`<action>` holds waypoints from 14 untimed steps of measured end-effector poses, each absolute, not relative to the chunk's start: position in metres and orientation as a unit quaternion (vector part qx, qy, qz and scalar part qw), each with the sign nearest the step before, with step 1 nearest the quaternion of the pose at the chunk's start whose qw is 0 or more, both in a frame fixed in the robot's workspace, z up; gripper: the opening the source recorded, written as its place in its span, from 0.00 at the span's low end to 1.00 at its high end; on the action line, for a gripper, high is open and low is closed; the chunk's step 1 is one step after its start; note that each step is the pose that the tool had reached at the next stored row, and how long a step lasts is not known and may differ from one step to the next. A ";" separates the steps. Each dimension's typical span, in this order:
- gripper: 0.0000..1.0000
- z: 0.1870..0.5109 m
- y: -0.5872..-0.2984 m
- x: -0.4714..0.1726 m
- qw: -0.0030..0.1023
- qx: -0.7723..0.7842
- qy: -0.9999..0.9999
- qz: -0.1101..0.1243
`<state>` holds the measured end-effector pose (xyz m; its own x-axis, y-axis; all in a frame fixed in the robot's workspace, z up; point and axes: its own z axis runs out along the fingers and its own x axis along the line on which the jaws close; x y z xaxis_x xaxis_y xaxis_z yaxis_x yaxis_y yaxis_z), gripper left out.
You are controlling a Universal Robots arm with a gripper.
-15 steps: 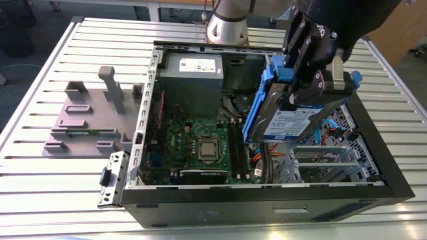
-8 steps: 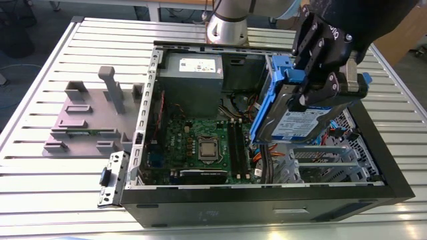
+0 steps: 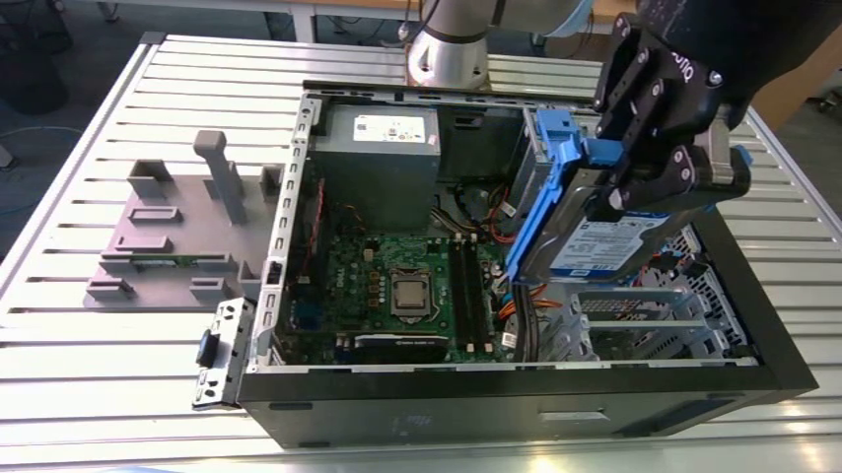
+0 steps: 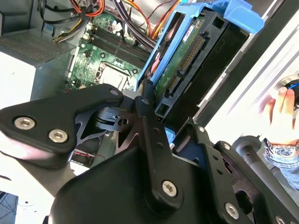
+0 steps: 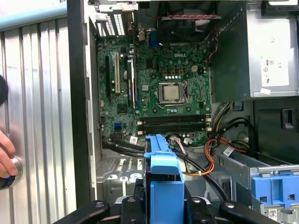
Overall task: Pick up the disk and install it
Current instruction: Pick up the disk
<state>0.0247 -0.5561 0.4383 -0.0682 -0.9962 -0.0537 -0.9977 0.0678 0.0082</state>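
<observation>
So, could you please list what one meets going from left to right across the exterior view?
Grey plastic stand → power supply box → motherboard → the disk, shut in the gripper over the open computer case.

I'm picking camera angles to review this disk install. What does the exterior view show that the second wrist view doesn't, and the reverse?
Exterior view alone: the grey plastic stand on the slatted table, at the exterior view's left of the open computer case, and the disk's labelled face.

Second wrist view alone: the disk's connector edge and a person's hand beyond the case.

Both: the tool shut on the disk in its blue carrier, held tilted above the case interior, with the motherboard below.
</observation>
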 end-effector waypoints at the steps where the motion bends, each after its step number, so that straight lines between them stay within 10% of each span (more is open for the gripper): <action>1: 0.36 0.438 -0.556 0.026 0.017 -0.682 0.730 0.021; 14: 0.36 0.439 -0.556 0.039 0.016 -0.682 0.730 0.024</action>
<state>0.0393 -0.5563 0.4385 -0.0684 -0.9961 -0.0557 -0.9976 0.0677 0.0127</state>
